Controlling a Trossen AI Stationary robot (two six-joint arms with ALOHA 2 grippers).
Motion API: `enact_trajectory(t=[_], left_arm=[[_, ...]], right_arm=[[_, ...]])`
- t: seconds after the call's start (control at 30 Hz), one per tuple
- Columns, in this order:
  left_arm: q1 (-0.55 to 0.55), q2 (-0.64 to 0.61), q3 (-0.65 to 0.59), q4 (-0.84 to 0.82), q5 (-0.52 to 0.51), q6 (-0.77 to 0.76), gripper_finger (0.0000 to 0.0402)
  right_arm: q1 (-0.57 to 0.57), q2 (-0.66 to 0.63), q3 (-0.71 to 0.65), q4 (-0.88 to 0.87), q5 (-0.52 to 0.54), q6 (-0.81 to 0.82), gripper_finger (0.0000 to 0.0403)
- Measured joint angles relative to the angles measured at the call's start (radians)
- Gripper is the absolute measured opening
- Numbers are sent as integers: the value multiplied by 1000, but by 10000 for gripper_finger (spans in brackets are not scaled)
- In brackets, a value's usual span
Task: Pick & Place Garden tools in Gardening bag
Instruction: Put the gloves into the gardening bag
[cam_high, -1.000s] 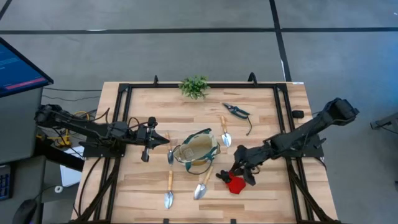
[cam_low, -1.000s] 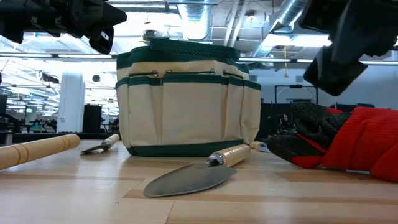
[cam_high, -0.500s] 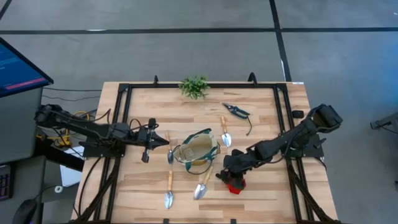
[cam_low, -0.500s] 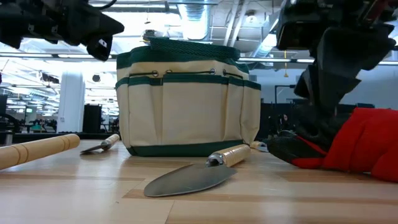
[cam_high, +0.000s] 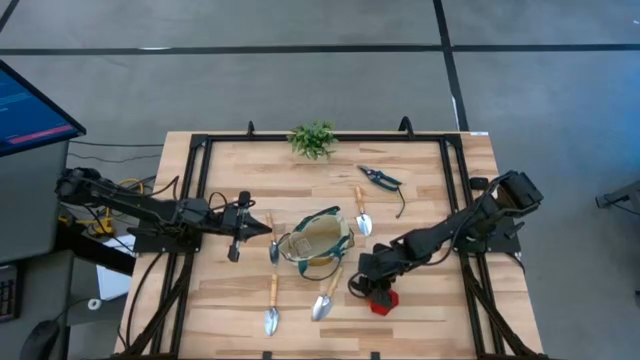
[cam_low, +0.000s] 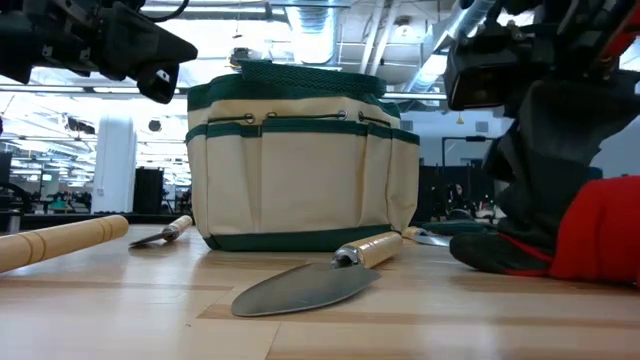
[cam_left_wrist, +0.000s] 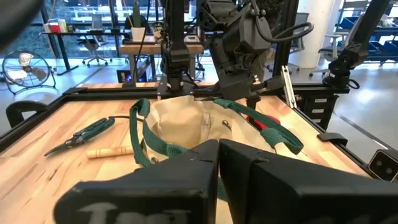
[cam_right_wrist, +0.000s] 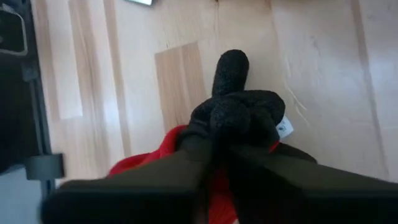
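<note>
The red-and-black glove (cam_high: 381, 300) lies on the table right of the tan gardening bag (cam_high: 318, 240). My right gripper (cam_high: 365, 284) is down on the glove and shut on its black part (cam_right_wrist: 239, 109). Trowels lie around the bag: two near the front (cam_high: 272, 300) (cam_high: 328, 294) and one at its far right (cam_high: 362, 215). The pruning shears (cam_high: 380, 178) lie at the back. My left gripper (cam_high: 268, 229) hovers shut, level, just left of the bag. My right gripper pinches the glove's bunched black part (cam_right_wrist: 231, 121) between its two fingers. It comes slanting down from the table's right. The glove's red part (cam_low: 600, 235) rests on the table.
A leafy green plant (cam_high: 312, 140) stands at the far edge. A black frame (cam_high: 200, 200) runs around the tabletop. In the low view a trowel blade (cam_low: 305, 285) lies in front of the bag.
My right gripper has sunk toward the table and the bag, tipped more steeply down, and shut on the glove's black part. The black part has bunched up under it; the red part stays on the table.
</note>
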Motion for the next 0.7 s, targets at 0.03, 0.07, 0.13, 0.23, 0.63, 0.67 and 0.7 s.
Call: enact_trajectory(t=[0.03, 0.07, 0.13, 0.23, 0.63, 0.67, 0.7], left_arm=[[0, 0, 0, 0, 0, 0, 2], [0, 0, 0, 1, 0, 0, 2], [0, 0, 0, 1, 0, 0, 2], [0, 0, 0, 1, 0, 0, 2], [0, 0, -1, 1, 2, 0, 2], [0, 0, -1, 1, 2, 0, 2], [0, 0, -1, 1, 2, 0, 2]], right_arm=[[1, 0, 0, -5, 2, -18, 9], [2, 0, 0, -6, 11, -29, 8], [3, 0, 0, -6, 29, -37, 6], [3, -7, 0, -13, 51, -69, 3], [3, -227, 0, -58, 196, -128, 1], [3, -252, 0, -75, 207, -128, 1], [3, -275, 0, -90, 219, -127, 1]])
